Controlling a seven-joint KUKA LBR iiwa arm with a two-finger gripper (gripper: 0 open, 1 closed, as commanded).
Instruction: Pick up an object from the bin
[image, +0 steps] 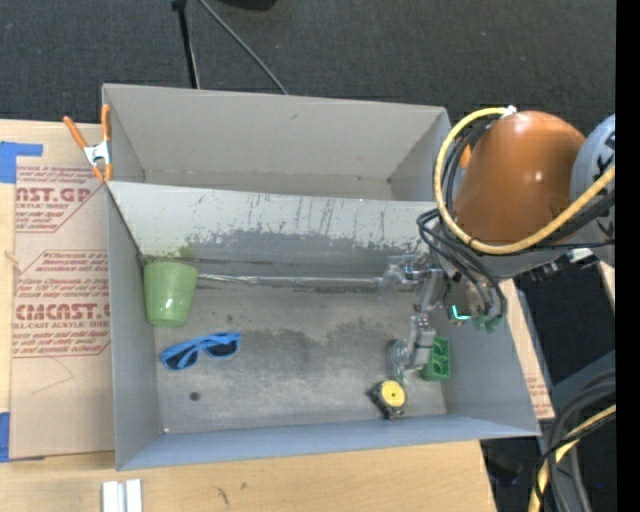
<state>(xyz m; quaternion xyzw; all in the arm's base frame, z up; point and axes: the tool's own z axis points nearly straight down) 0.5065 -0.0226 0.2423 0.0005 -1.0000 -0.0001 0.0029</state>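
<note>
Hand just beside green block

Pretty clearly a robotics lab, not anyone's home; there's an industrial arm with an orange cover and loops of yellow cable hanging over a scuffed grey metal bin; the bin sits on a pale wood table; random test stuff inside, like a green cup and blue sunglasses; dark carpet floor with a black lead trailing across it.
</note>
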